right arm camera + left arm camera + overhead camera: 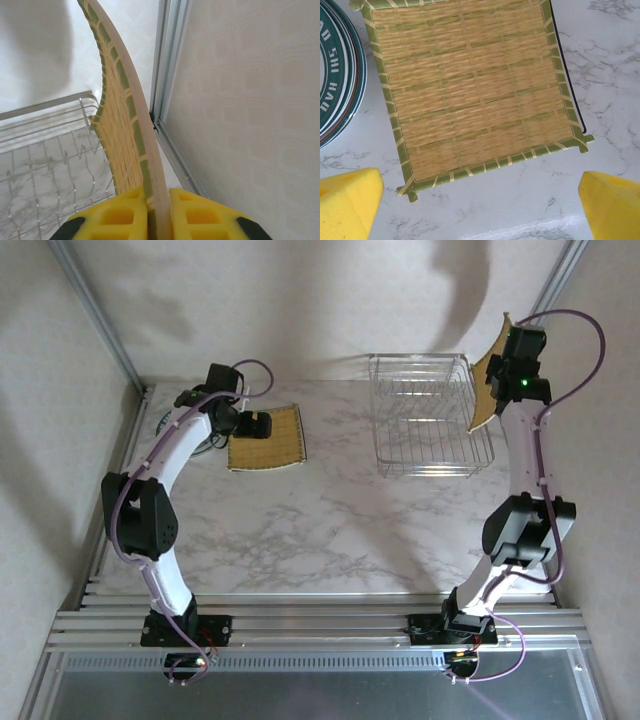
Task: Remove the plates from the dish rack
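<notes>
My right pincer (157, 215) was clamped on the edge of a yellow woven square plate (125, 125), held upright at the top view's upper right, just beside the wire dish rack (428, 430). My left pincer (480, 202) hovered, fingers apart, over a second woven plate (470, 90) lying flat on the marble table (605, 75) (round dark-rimmed plates (335, 75) just beside it, at the frame's left edge)

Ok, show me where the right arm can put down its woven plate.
Bare marble for the held plate lies between the flat woven plate and the dish rack, and across the whole near strip. Far left is crowded: the left gripper hovers over that plate beside the round plates.
</notes>
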Robot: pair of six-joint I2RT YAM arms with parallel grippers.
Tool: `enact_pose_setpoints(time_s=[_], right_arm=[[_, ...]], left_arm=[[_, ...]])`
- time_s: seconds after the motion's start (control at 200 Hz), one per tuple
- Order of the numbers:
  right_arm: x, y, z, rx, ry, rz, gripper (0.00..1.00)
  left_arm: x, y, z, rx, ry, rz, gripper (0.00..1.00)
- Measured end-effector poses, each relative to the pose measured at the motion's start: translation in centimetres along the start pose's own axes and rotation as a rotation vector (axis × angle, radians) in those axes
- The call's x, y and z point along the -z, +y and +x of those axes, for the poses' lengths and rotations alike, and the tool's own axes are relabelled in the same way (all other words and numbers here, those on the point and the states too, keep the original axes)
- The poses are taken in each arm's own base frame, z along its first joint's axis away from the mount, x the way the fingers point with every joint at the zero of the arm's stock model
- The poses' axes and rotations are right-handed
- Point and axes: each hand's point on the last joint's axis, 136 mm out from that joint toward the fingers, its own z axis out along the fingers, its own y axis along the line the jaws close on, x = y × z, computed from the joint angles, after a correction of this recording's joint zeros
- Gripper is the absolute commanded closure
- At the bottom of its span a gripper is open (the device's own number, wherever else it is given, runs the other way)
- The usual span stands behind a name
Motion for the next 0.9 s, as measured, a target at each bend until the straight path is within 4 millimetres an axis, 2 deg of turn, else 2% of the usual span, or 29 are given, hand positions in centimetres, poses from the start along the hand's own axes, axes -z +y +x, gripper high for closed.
enact_pose_setpoints(time_s=[0.22, 0.385, 0.511, 0.676, 0.901], right_arm=[[6.6, 0.6, -1.8, -0.048, -0.066, -0.078, 1.0], [10.3, 0.4, -1.3, -0.106, -0.072, -0.142, 1.0], [11.7, 0.6, 0.1, -0.138, -0.044, -0.184, 1.0], [12.3, 1.6, 1.9, -0.173, 0.01, -0.248, 1.0], [14.0, 4.9, 4.8, -0.295, 0.096, -0.463, 1.0]], left_arm=[[0.7, -0.4, 0.6, 0.007, -0.014, 0.006, 0.0], [1.4, -1.1, 0.4, -0.001, -0.039, 0.017, 0.0], [1.5, -1.3, 0.6, -0.002, -0.042, 0.019, 0.0], [1.6, -1.2, 1.0, -0.001, -0.04, 0.017, 0.0], [1.7, -1.3, 0.8, 0.011, -0.06, 0.026, 0.0]])
